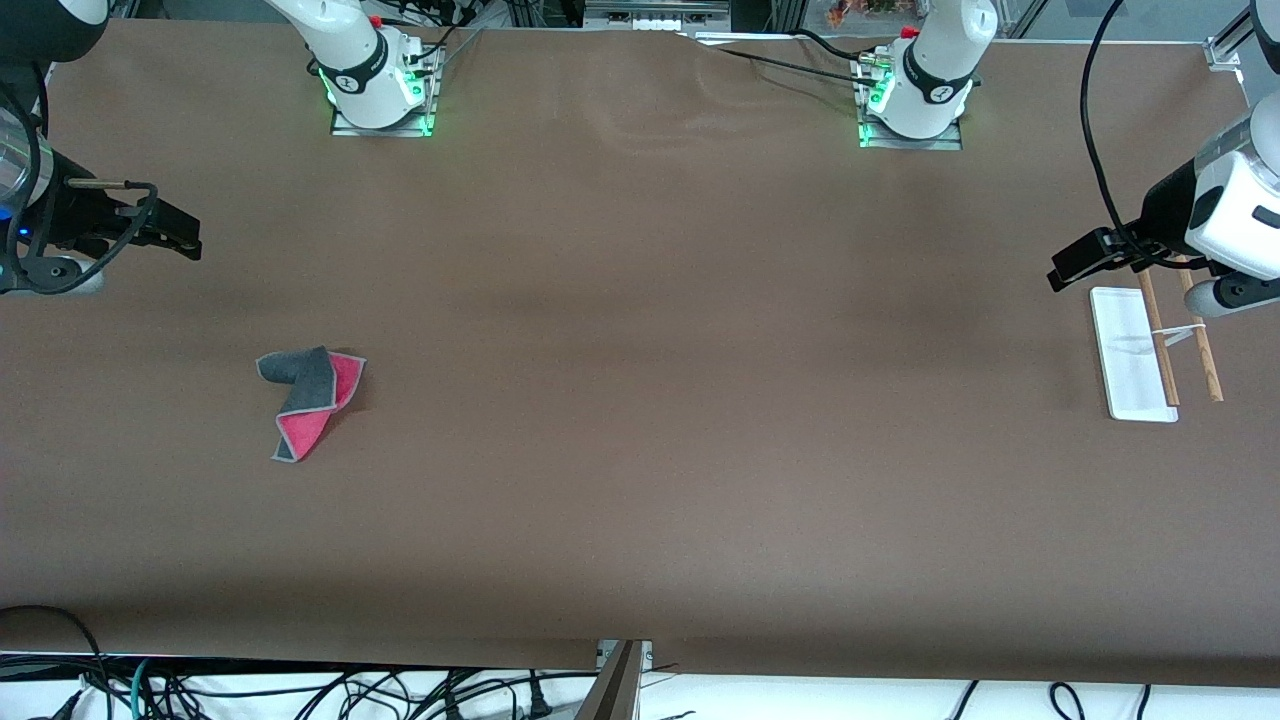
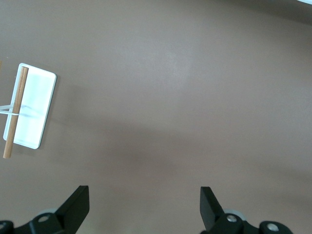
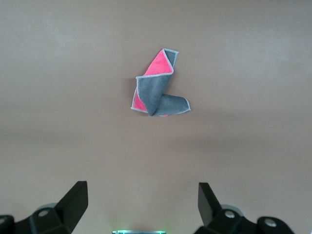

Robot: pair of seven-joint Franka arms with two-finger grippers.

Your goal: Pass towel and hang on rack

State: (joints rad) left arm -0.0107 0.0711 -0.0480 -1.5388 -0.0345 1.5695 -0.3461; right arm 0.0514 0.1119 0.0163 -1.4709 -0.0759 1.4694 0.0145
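Note:
The towel (image 1: pixel 310 398) lies crumpled on the brown table toward the right arm's end, pinkish-red and dark grey sides both showing. It also shows in the right wrist view (image 3: pixel 157 92). My right gripper (image 1: pixel 185 240) hangs open and empty above the table, apart from the towel; its jaws stand wide in the right wrist view (image 3: pixel 143 202). The rack (image 1: pixel 1160 345), two wooden rods over a white base, stands at the left arm's end; it also shows in the left wrist view (image 2: pixel 29 105). My left gripper (image 1: pixel 1062 272) hovers open and empty beside the rack, its jaws wide in its wrist view (image 2: pixel 145 204).
The two arm bases (image 1: pixel 380 90) (image 1: pixel 915 100) stand along the table's edge farthest from the front camera. Cables (image 1: pixel 300 690) lie below the nearest table edge. A wide stretch of bare brown table (image 1: pixel 700 400) lies between towel and rack.

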